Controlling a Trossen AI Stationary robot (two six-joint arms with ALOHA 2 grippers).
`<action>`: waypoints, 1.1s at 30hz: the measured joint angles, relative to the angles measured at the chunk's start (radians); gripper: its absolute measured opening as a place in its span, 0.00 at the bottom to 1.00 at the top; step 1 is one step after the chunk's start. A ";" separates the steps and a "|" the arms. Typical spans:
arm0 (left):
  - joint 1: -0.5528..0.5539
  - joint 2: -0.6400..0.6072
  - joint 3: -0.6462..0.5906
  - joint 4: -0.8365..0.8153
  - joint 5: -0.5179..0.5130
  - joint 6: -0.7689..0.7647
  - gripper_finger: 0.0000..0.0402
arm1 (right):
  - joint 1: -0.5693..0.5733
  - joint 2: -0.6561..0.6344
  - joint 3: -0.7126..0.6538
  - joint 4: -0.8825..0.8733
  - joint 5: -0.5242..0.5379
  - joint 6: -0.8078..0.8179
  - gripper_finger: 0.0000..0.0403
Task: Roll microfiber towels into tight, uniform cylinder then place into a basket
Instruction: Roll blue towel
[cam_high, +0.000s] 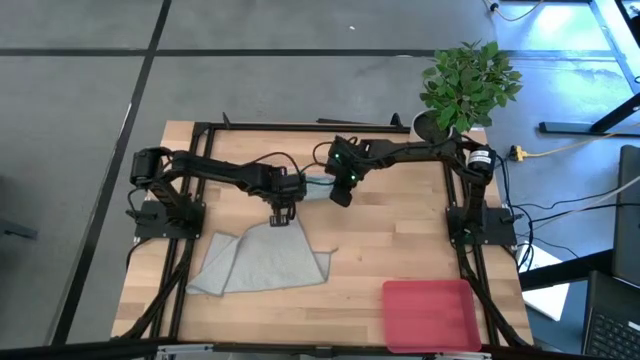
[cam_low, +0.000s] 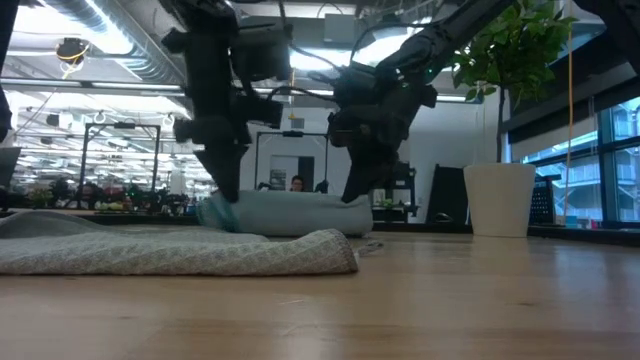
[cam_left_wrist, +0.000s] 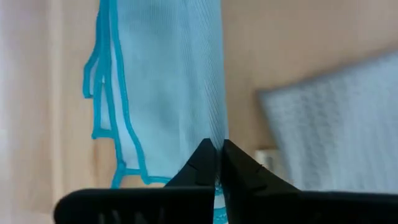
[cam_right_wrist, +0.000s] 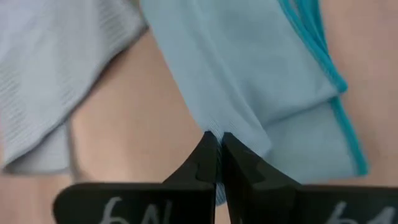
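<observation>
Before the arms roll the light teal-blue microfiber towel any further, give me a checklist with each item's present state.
1. Left gripper shut on the light teal-blue microfiber towel: ok.
2. Right gripper shut on the same towel: ok.
3. Towel rolled into a tight cylinder: not ok, only loosely bunched.
4. Larger pale grey-green towel clear of the blue one: cannot tell.
5. Bright pink plastic tray free to receive: ok.

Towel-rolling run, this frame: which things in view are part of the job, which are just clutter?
Job:
- teal towel, pinched by both grippers
- left gripper, shut on its edge
- right gripper, shut on its edge
- grey-green towel, lying crumpled on the table
- pink basket, at the table's front right, nothing in it

Lying about:
- potted plant, at the table's back right corner
</observation>
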 joint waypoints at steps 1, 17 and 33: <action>0.000 0.000 0.009 -0.022 0.020 0.020 0.00 | 0.006 0.000 0.000 -0.007 -0.020 -0.006 0.02; 0.064 0.000 0.050 -0.057 0.115 0.226 0.00 | 0.024 -0.001 0.000 0.006 0.125 0.085 0.02; 0.021 0.001 0.051 -0.099 0.285 0.263 0.00 | 0.043 -0.001 0.005 0.000 -0.030 0.117 0.02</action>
